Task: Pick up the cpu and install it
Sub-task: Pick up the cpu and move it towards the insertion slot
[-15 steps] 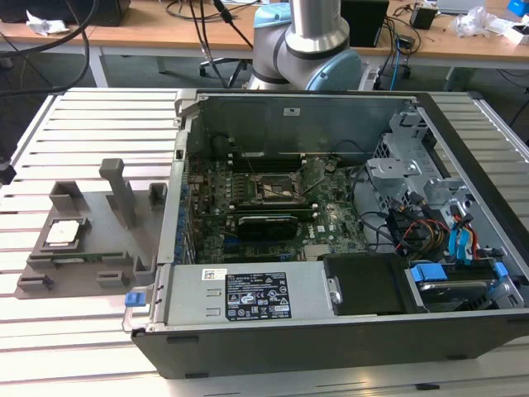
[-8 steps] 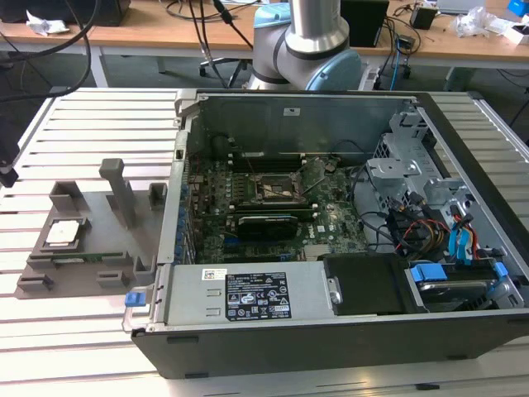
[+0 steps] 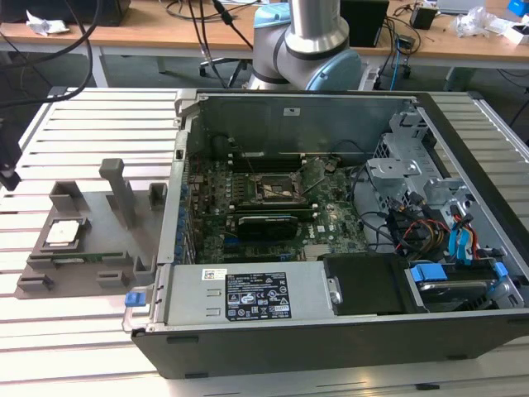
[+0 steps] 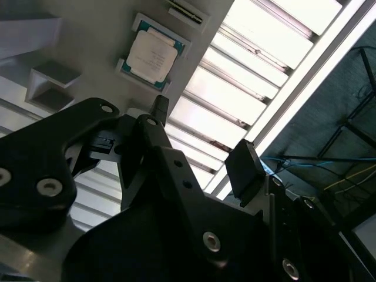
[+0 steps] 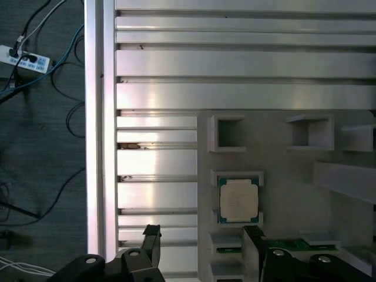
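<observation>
- Slatted aluminium table: carries everything. Its rail edge and slats run through both wrist views, with floor and cables beyond the edge.
- Computer case: lies on its side on the table with the side panel off and the inside facing up. It takes up the middle and the exterior view's right.
- Robot arm: its base joint stands behind the case at the far edge of the table.
- Motherboard: green, flat on the case floor. Drive cage and cable bundle sit on the exterior view's right of it.
- Grey fixture plate: on the table just beside the case, on the exterior view's left. It has moulded pockets and upright posts.
- Power supply: grey box with a white label, along the case's near wall.
- Gripper: claw is part open with nothing between the fingers. It hangs over the fixture plate near its table-side edge, close to the cpu but clear of it. Also seen at.
- Socket frame: black square, mid-board. Contents too small to tell.
- Cpu: flat in its own square pocket on the fixture plate, metal top up, not lifted, outside the case. Both wrist views show it seated square.
</observation>
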`<state>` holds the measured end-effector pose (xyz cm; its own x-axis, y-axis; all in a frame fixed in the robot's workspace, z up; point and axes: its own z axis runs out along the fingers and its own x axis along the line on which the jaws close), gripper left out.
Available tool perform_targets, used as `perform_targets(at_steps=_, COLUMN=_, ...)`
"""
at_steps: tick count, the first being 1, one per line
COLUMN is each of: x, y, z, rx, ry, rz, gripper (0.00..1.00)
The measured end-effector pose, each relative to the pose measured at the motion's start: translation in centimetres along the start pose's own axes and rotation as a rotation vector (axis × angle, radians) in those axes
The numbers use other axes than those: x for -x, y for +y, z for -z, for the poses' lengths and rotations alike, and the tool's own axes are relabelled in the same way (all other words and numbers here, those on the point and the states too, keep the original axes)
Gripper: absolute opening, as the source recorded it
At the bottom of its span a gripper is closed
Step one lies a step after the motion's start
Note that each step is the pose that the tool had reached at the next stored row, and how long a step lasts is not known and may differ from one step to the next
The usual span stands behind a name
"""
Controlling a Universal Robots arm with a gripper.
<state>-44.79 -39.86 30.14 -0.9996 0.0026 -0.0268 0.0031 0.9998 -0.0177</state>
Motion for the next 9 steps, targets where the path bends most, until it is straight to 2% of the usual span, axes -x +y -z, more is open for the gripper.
perform_targets(at_steps=9, x=-0.02, y=0.02, z=-0.88, rx=0.0, ry=-0.0001, rz=0.0, gripper=0.66)
